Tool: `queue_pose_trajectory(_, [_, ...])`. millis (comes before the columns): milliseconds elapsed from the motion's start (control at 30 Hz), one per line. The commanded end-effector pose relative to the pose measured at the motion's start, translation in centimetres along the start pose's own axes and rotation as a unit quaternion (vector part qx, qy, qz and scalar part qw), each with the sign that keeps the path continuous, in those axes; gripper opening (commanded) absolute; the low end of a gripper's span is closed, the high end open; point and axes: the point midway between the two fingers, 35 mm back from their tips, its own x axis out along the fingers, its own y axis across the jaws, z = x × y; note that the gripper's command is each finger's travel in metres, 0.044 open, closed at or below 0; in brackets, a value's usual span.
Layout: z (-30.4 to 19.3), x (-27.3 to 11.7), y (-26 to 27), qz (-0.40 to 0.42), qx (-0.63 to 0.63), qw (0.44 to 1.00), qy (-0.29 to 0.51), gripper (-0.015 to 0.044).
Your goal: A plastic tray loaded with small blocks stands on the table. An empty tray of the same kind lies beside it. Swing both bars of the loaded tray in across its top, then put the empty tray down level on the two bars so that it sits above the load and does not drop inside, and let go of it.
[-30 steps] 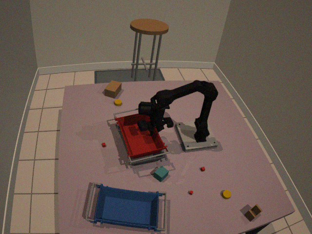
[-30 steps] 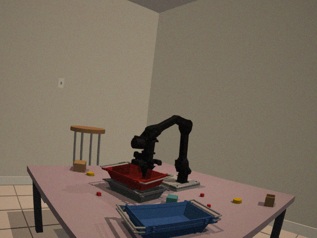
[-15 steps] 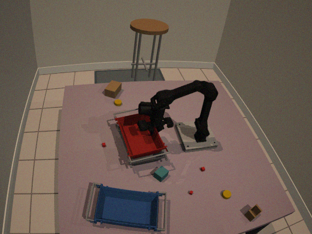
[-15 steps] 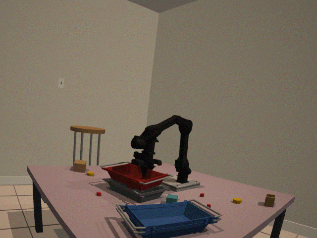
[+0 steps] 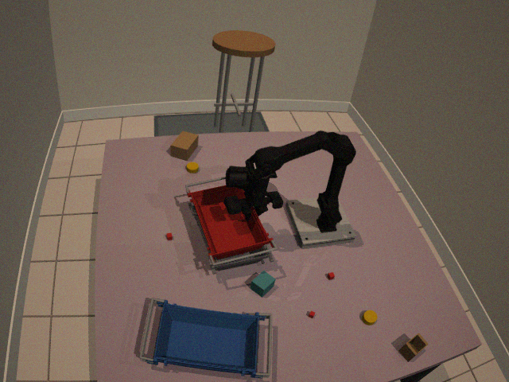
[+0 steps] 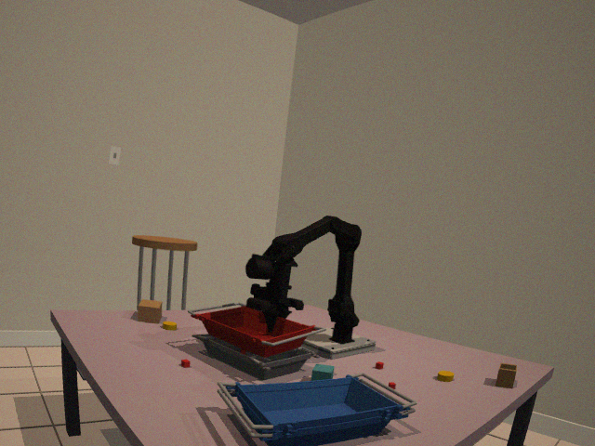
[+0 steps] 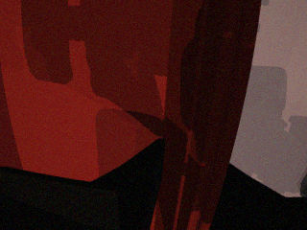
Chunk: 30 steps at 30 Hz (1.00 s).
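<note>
The empty red tray (image 5: 227,231) (image 6: 225,331) (image 7: 53,139) is above the grey tray (image 6: 284,368), lined up with it and looking about level. The red tray's own wire bars stick out past its ends. The red tray hides the grey tray's load and nearly all of its bars; whether its underside touches the bars cannot be told. My gripper (image 5: 249,214) (image 6: 271,329) is shut on the red tray's long side wall, on the side near the arm's base. In the wrist view this wall runs down between the dark fingers.
A blue tray (image 5: 205,339) (image 6: 312,408) with its bars out stands at the front. A teal block (image 5: 262,283) (image 6: 322,372) is close to the stacked trays' near end. Small red cubes, yellow discs, a brown box (image 5: 184,145) and a small open brown box (image 5: 413,348) lie around.
</note>
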Motion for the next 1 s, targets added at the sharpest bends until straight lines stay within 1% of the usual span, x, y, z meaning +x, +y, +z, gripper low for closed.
queue_pose_trajectory(0, [0.0,0.83,-1.0,-0.025,-0.002,1.0,0.0,0.0073])
queue_pose_trajectory(833, [0.0,0.83,-1.0,-0.025,-0.002,1.0,0.0,0.044])
queue_pose_trajectory(967, [-0.06,0.79,-0.94,-0.024,0.0,1.0,0.001,0.044])
